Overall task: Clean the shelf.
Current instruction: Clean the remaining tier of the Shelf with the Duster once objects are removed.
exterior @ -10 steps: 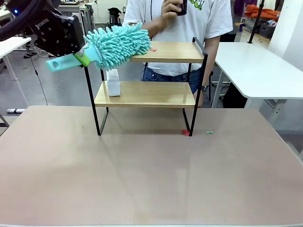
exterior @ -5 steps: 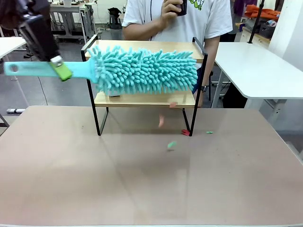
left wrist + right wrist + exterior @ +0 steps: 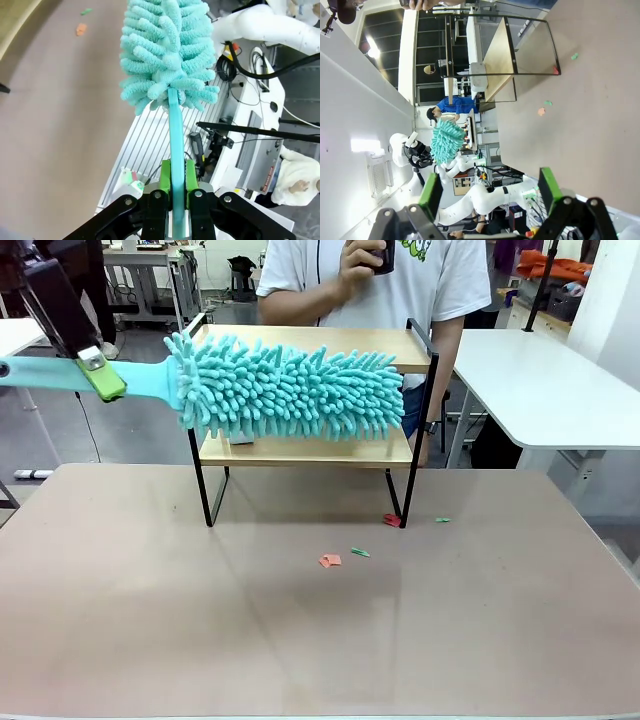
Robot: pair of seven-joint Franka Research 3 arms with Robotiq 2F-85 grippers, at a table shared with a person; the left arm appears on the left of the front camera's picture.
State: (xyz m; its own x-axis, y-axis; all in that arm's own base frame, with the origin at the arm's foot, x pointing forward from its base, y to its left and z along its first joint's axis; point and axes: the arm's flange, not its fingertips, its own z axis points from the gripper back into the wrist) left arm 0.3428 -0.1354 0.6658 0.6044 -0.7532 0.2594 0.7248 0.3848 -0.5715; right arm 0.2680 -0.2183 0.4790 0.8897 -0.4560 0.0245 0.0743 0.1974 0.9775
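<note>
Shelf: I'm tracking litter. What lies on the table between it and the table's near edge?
In the front view, two orange-pink scraps and a green scrap lie side by side before the shelf; otherwise that stretch of table is bare.

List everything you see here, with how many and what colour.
shelf: one, light wood on black frame, table's far side
duster: one, teal, fluffy, before the shelf
scraps: five, three reddish, two green, on the table by the shelf
table: one, brownish, beneath everything
white table: one, right of the shelf
person: one, white T-shirt, behind the shelf
left gripper: one, black with green pads, shut on the duster's handle
right gripper: one, same colours, open, empty
</note>
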